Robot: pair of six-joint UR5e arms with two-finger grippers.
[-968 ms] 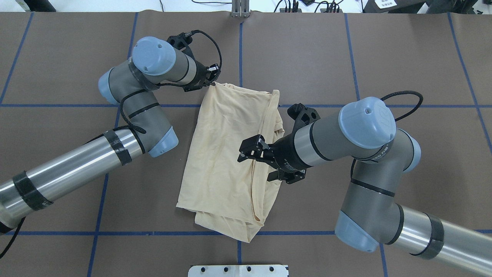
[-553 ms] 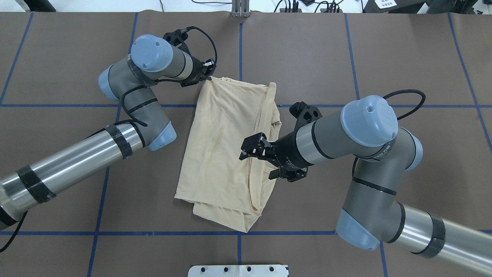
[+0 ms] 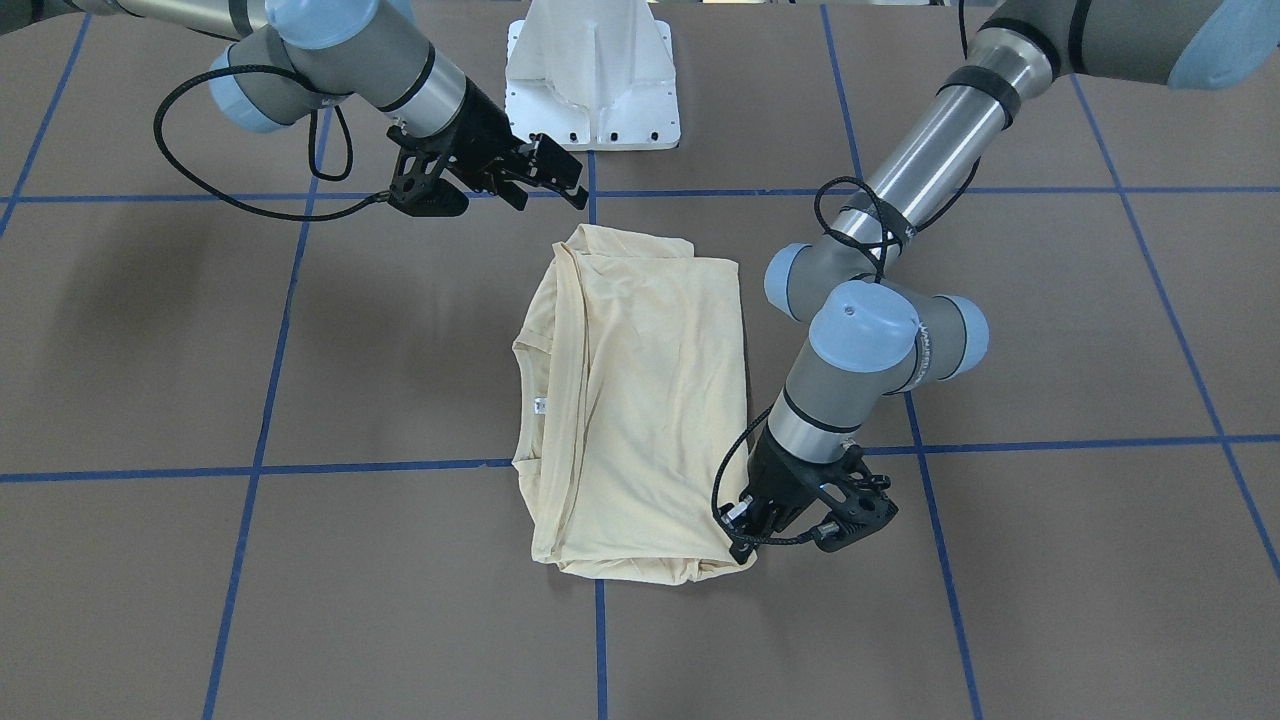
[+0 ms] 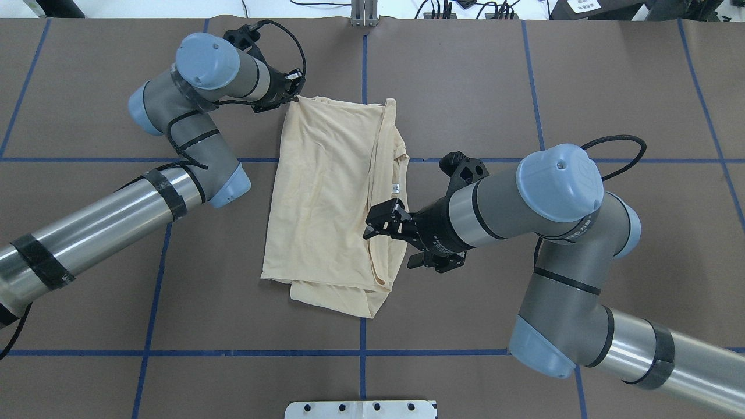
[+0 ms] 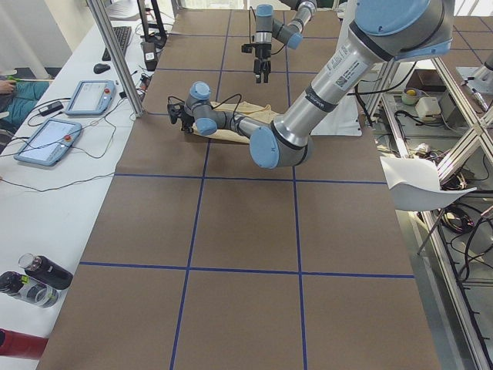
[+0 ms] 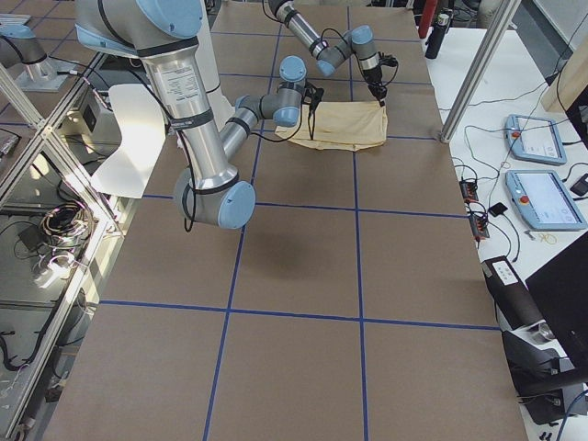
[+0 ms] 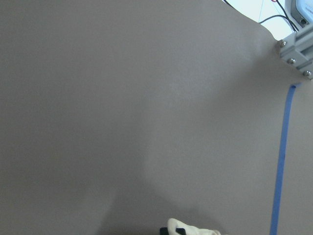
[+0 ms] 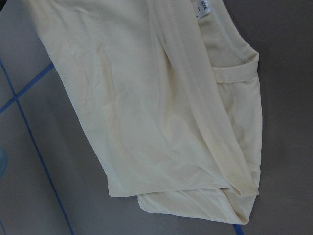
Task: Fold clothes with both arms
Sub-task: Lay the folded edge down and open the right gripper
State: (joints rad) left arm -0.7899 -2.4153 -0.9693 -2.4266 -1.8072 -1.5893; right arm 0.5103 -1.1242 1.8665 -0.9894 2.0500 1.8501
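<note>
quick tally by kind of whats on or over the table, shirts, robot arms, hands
shirt: 1
robot arms: 2 (left arm, right arm)
hands: 2 (left hand, right hand)
total: 5

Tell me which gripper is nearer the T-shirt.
Left. The left gripper has its fingers pinched on a corner of the T-shirt; the right gripper hovers open above it, not touching.

Cream-yellow shirt (image 4: 326,198); brown table (image 4: 582,87) crossed by blue lines (image 4: 58,159).
</note>
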